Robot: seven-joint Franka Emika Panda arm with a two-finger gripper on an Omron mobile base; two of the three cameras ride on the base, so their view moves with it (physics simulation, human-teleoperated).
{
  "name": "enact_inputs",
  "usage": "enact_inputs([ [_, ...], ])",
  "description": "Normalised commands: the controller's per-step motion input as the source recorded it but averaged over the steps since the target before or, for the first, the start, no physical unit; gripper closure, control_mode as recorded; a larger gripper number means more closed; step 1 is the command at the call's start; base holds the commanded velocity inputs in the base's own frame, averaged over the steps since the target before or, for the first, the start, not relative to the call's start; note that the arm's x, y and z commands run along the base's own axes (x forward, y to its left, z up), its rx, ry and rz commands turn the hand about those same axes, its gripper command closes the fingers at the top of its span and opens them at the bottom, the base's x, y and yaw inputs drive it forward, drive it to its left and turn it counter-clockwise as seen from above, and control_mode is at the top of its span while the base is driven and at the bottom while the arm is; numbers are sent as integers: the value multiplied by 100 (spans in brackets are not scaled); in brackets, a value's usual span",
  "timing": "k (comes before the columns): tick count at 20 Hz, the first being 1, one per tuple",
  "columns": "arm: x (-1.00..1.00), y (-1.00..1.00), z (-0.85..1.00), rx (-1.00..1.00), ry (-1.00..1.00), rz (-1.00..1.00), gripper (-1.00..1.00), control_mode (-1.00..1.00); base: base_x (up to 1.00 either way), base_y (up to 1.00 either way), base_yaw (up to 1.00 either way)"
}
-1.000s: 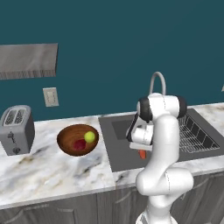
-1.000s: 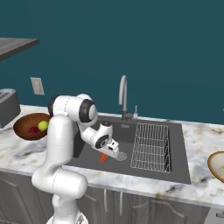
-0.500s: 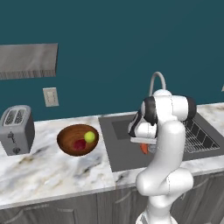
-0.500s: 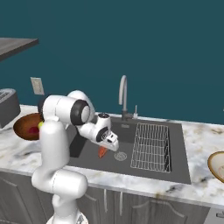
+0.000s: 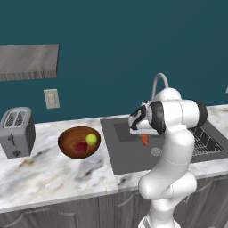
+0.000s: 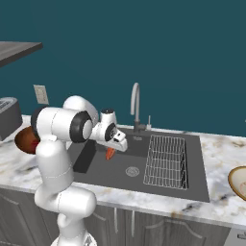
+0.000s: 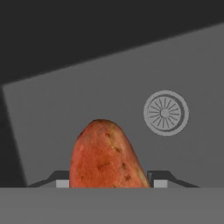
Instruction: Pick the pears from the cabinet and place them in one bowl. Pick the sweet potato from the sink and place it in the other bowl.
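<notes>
My gripper (image 5: pixel 143 132) is shut on the sweet potato (image 5: pixel 144 140), an orange-red tuber hanging below the fingers above the dark sink (image 5: pixel 129 153). From the right side, the gripper (image 6: pixel 113 145) holds the sweet potato (image 6: pixel 110 153) over the basin's left half. In the hand view the sweet potato (image 7: pixel 105 155) sits between both fingertips (image 7: pixel 159 178), with the drain (image 7: pixel 166 113) to its upper right. The dark red pear (image 5: pixel 81 147) and the yellow-green pear (image 5: pixel 91 139) lie in the dark wooden bowl (image 5: pixel 67 144). The tan bowl (image 6: pixel 239 182) sits at the far right counter edge. The cabinet (image 5: pixel 29 61) hangs at upper left.
A toaster (image 5: pixel 17 132) stands left of the dark bowl. The chrome tap (image 6: pixel 136 105) rises behind the sink, and a wire rack (image 6: pixel 166 161) fills the basin's right half. Marble counter (image 5: pixel 53 173) runs on both sides of the sink.
The gripper has risen with the sweet potato in it, lifting it from near the sink floor to above the basin. The pears and bowls have stayed put.
</notes>
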Motion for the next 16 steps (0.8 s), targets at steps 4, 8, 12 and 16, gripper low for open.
enact_inputs([
  [4, 10, 0, 93, -2, 0, 0, 100, -100, 0, 0, 0],
  [8, 0, 0, 95, 0, 0, 0, 100, -100, 0, 0, 0],
  [12, -17, 3, 79, 0, 0, 0, 100, -100, 0, 0, 0],
  [16, -45, 4, 42, 0, 0, 0, 100, -100, 0, 0, 0],
])
